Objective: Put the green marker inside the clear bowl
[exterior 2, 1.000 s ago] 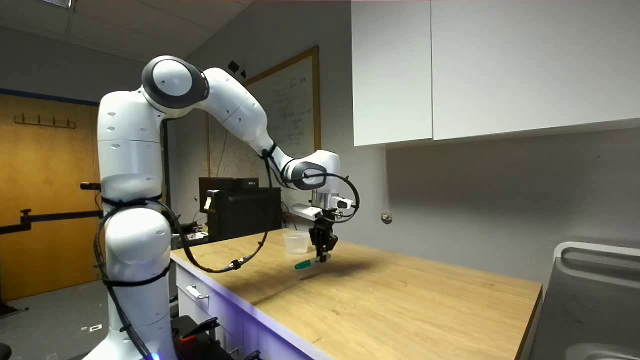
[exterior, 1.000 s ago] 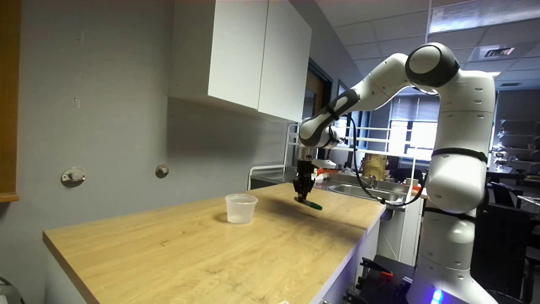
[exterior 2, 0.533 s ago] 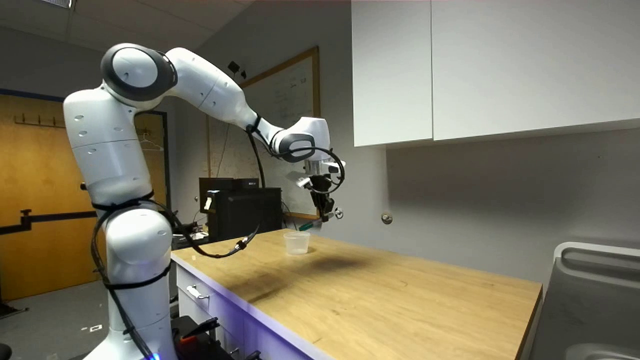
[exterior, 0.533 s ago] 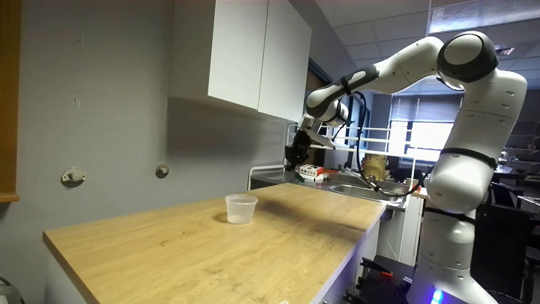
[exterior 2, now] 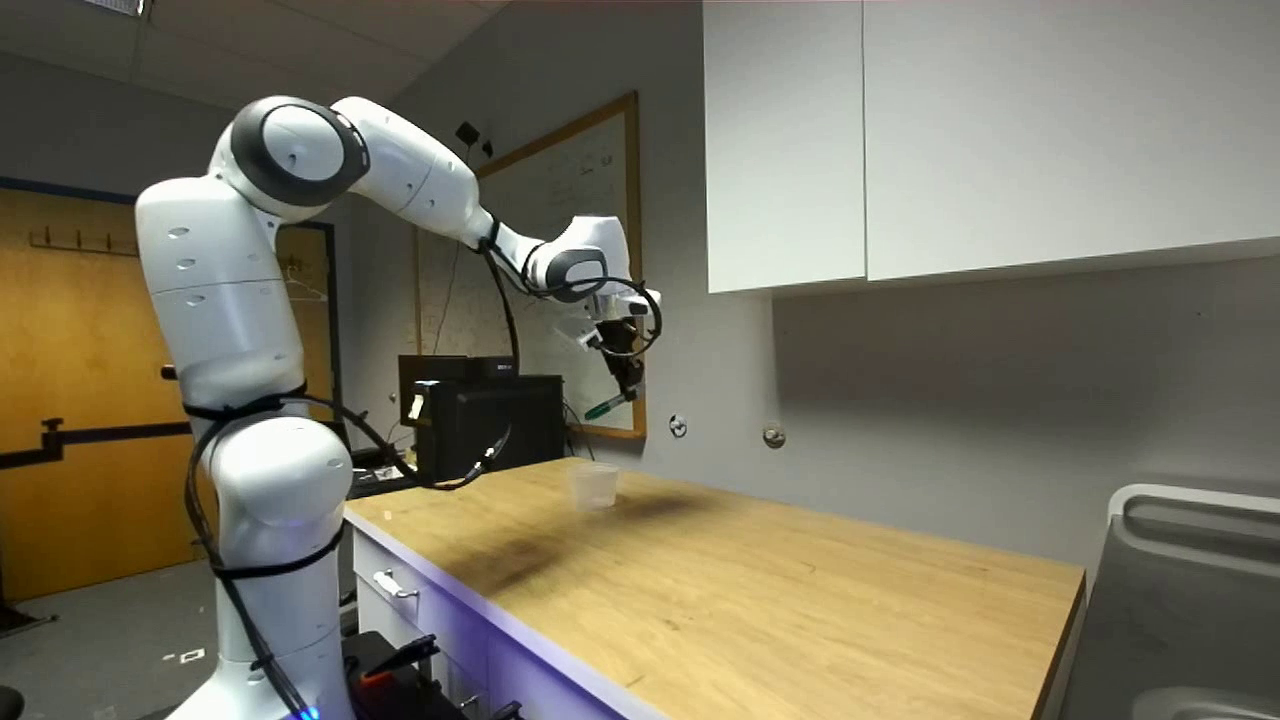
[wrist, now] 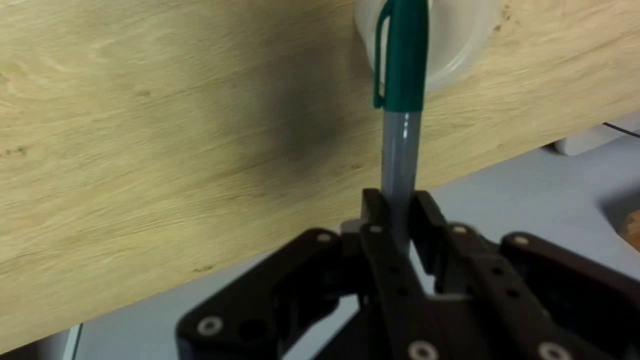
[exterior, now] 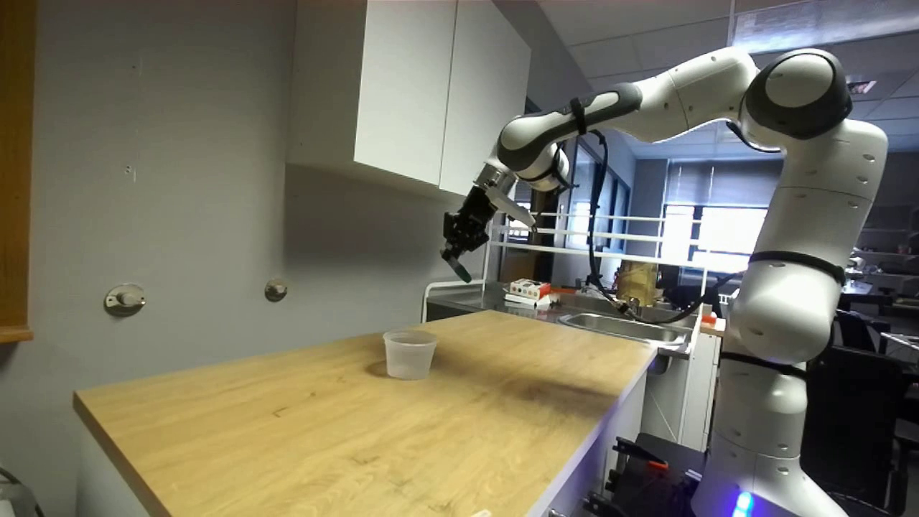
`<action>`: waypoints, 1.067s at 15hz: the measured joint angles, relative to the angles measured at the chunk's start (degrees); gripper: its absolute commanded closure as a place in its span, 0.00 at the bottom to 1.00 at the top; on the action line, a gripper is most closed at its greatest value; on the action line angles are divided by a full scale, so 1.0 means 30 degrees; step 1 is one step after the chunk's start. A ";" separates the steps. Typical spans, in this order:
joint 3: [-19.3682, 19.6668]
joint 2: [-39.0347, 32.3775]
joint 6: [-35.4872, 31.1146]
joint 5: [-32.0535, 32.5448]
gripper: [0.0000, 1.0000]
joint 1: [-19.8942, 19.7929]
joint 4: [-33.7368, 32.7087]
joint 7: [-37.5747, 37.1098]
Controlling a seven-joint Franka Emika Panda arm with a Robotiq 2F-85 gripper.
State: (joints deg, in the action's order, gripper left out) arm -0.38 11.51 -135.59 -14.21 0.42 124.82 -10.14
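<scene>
Wood-look counter [exterior: 309,445] bears the clear bowl [exterior: 409,362] upright, its mouth free to receive | gripper [wrist: 398,200] pinches the green marker [wrist: 403,107] by its grey barrel, aloft, apart from the bowl | cap end juts out slanting downward, a hold likely suiting a cap-first drop

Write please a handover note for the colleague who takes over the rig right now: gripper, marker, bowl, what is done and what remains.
Gripper: closed on the green marker, raised above the wooden counter.
Marker: tilted, green cap lower than the gripped end.
Clear bowl: upright on the counter, lower than the marker.
Done: marker grasped and off the counter.
Left: in an exterior view the cap is not straight above the bowl; probably bring it over, lower, then release.
</scene>
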 measured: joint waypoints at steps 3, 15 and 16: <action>-0.0973 -0.1401 -0.0356 0.0051 0.89 0.0693 -0.1102 -0.0668; -0.1635 -0.6492 -0.1822 0.1270 0.89 0.1643 -0.3583 -0.0824; -0.1596 -0.6698 -0.1938 0.1306 0.89 0.1643 -0.3598 -0.0825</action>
State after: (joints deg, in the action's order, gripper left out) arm -5.17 -8.58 -141.40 -10.30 5.35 114.03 -12.61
